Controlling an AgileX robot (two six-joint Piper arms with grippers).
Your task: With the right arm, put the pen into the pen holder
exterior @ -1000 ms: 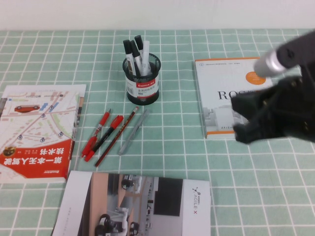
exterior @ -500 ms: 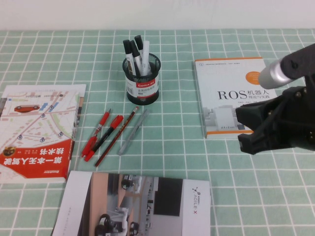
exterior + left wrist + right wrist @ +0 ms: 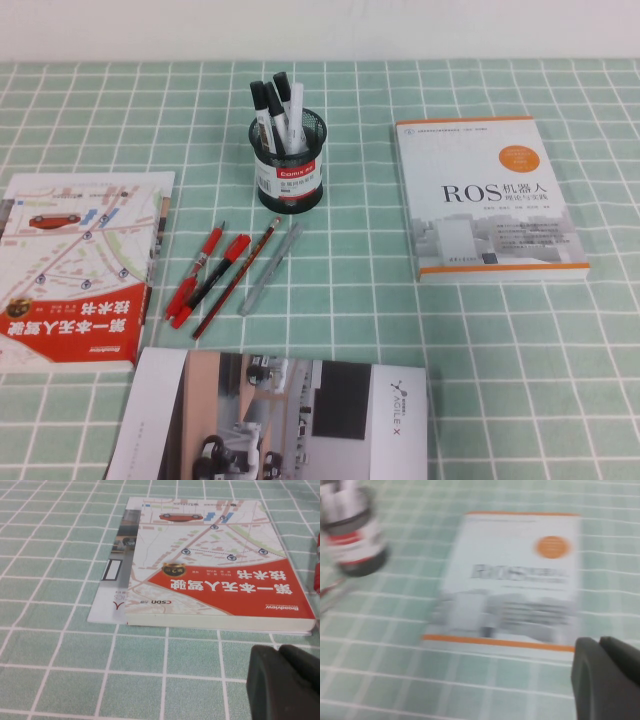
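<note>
Right wrist view shows only a dark corner of the right tool point(image 3: 607, 680), hanging above the near edge of a white and orange ROS book point(image 3: 512, 580). From that sliver I cannot tell whether it is open or closed, but I see nothing held in it. The left tool point(image 3: 282, 682) is likewise just a dark corner in its own camera, low over the surface point(image 3: 60, 675) beside a red and white map book point(image 3: 215, 580), and I cannot tell its state either. Neither arm appears in the high view. Well apart from the right tool, the pen holder point(image 3: 289, 170) stands upright on the green checked cloth. It holds several black-capped white markers point(image 3: 268, 110) and, on its right side, what I take to be the pen point(image 3: 297, 105), white-topped and leaning slightly on the rim. I judge the task done. Loose on the surface just in front of the cup lie red pens point(image 3: 205, 270) and a translucent grey pen point(image 3: 270, 268). The main risk now is the cup: it is small, crowded and top-heavy, so a low sweep of the right arm could tip it and spill everything. A second grab at the wrong loose pen is the other hazard.
</note>
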